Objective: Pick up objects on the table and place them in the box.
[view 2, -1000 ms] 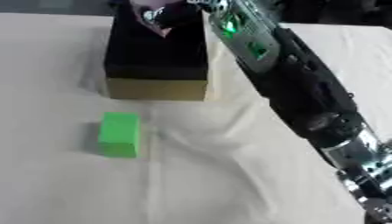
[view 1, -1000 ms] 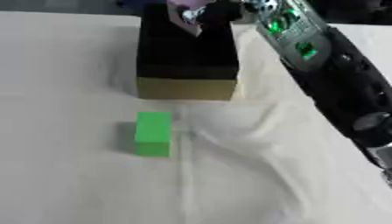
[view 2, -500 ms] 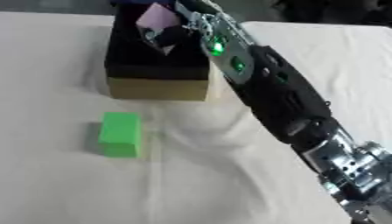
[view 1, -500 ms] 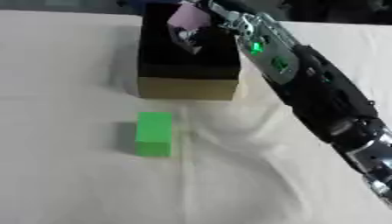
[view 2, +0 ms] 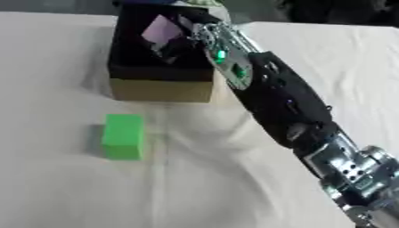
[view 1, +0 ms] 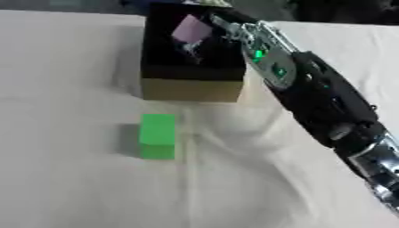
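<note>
A pale pink block (view 1: 190, 29) is seen tilted over the dark opening of the box (view 1: 193, 89), which has a black interior and tan outer walls. A bright green block (view 1: 158, 135) lies flat on the bench, near the box's front wall.

2 head eyes look down, probably near, sharing box (view 1: 191, 87).

A cream cloth (view 1: 86, 178), creased in soft folds near the middle, covers the whole bench (view 2: 343, 53), and beyond its far edge lies only a dark, indistinct strip of room.
</note>
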Available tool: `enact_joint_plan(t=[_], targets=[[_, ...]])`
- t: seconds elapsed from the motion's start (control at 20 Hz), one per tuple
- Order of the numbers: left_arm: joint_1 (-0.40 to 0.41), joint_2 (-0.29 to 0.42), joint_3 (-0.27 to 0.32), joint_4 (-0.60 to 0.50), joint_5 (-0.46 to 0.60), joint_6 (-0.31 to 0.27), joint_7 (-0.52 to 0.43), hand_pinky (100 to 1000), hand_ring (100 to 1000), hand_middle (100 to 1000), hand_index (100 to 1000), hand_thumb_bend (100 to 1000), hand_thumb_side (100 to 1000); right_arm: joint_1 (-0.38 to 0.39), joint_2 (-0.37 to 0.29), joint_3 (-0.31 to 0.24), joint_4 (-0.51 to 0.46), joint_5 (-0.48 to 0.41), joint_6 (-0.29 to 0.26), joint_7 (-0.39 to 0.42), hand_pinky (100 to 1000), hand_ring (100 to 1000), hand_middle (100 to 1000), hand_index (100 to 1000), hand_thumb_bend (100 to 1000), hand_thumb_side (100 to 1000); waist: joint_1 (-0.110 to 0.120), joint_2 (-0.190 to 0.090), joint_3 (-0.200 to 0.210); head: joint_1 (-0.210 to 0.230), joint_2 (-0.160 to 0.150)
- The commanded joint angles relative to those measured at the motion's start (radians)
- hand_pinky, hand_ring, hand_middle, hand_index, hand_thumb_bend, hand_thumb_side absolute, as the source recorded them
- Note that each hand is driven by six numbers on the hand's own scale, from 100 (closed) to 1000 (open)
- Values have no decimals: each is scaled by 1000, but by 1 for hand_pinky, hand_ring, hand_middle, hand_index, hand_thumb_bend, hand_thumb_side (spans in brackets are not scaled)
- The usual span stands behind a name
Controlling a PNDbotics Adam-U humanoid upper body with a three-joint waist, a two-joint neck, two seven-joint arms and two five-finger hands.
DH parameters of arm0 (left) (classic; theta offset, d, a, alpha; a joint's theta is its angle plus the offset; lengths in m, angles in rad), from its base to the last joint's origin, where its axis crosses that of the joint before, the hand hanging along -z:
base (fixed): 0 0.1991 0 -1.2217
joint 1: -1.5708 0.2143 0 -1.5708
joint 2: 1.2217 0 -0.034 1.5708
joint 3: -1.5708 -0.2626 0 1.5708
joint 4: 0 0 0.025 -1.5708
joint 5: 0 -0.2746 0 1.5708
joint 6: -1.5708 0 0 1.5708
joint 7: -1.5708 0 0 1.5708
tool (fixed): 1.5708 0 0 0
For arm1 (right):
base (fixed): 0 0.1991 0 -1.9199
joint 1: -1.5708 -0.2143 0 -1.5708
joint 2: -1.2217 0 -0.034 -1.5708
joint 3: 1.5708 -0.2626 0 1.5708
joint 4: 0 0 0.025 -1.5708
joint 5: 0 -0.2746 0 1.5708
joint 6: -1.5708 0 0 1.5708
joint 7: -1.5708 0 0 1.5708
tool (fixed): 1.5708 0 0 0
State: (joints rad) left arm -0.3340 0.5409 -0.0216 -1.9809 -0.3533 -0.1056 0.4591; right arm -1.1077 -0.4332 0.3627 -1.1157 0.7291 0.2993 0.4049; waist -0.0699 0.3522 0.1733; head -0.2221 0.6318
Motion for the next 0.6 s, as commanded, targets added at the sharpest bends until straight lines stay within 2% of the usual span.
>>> enact_joint_plan(t=[0.05, 0.2, 0.6], targets=[[-10, 17, 4, -19, 5, -1, -2, 686, 764, 680, 810, 306, 1000, -22, -12, -19, -7, 46, -5, 17, 875, 874, 818, 923, 420, 684, 6, -21, -1, 6, -5], [-10, 17, 4, -19, 6, -2, -1, 686, 763, 678, 810, 307, 1000, -25, -11, -26, -13, 67, 0, 20, 874, 868, 809, 925, 445, 705, 7, -23, -2, 9, -4], [-9, 17, 7, -19, 8, -1, 3, 685, 762, 675, 809, 311, 1000, -33, -26, -49, -103, 43, 14, -11, 863, 846, 796, 923, 386, 737, 10, -33, -12, 17, -7]])
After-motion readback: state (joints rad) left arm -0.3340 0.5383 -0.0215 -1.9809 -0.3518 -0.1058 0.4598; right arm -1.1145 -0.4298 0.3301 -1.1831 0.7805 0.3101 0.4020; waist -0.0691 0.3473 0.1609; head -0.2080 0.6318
